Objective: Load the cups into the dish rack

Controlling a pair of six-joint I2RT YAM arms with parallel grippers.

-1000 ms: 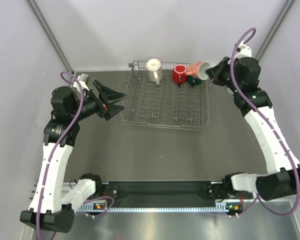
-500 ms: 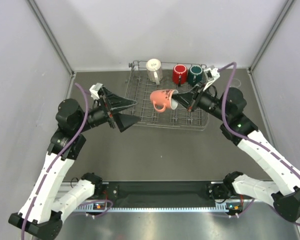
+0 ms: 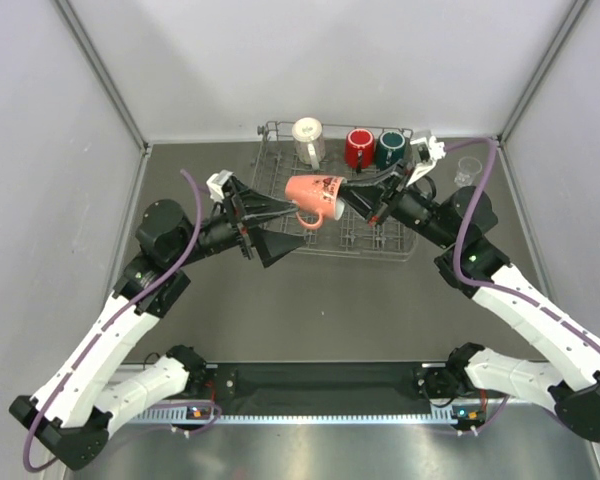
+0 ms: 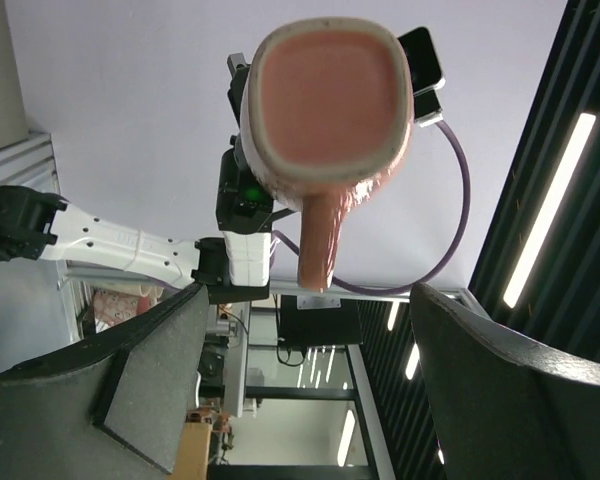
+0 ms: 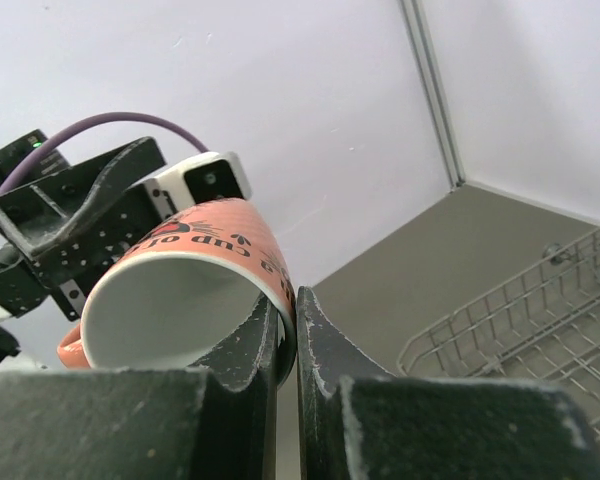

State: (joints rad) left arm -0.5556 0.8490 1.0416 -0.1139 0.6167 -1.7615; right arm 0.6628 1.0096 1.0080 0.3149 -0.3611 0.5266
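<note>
The salmon-pink mug (image 3: pixel 313 192) hangs on its side over the left half of the grey wire dish rack (image 3: pixel 388 240). My right gripper (image 3: pixel 346 196) is shut on its rim, one finger inside the white interior, as the right wrist view shows (image 5: pixel 288 322). My left gripper (image 3: pixel 284 226) is open just left of the mug, jaws wide and empty. The left wrist view shows the mug's base (image 4: pixel 330 100) and handle above the open gripper (image 4: pixel 310 300). The white speckled mug (image 3: pixel 307 141), red mug (image 3: pixel 358 148) and dark green mug (image 3: pixel 390 150) stand along the rack's back row. The clear glass (image 3: pixel 466 171) stands on the table right of the rack.
Grey walls close in the table at the back and both sides. The rack's raised wire side (image 5: pixel 540 310) lies below and right of the held mug. The right arm's wrist camera housing (image 5: pixel 195 180) sits close behind the mug.
My right arm carried the pink mug from the rack's back right corner leftward over the rack. My left arm swung right toward the mug, still open.
</note>
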